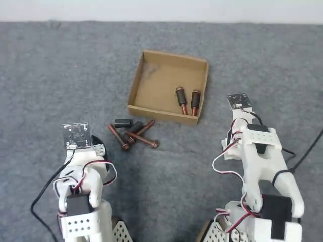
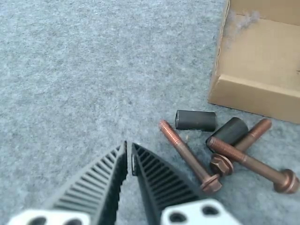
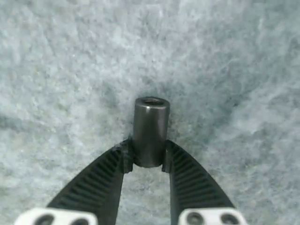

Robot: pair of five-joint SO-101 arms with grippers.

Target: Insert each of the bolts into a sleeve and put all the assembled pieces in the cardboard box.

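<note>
While two assembled pieces (image 1: pixel 180 101) lie side by side in the cardboard box (image 1: pixel 154 80), the high view has three loose bolts (image 1: pixel 143 139) and two loose sleeves (image 1: pixel 122 122) heaped on the grey surface (image 1: pixel 60 65) just in front of it. The left arm (image 1: pixel 81 186) is close beside the heap, and the right arm (image 1: pixel 262 156) is off to the box's other side.

Over to the left wrist view: the left hand (image 2: pixel 129 149) hovers empty, tips all but together, near the heap. The nearest bolt (image 2: pixel 185 152) lies at the heap's edge.

Right wrist view now: the right hand (image 3: pixel 148 159) is clamped on a third sleeve (image 3: pixel 150 124), bore facing away, down on the surface.

So this looks like the insertion step. Next, I'd say, the left hand must part, take a bolt near its head, and line the shank up with that bore.
</note>
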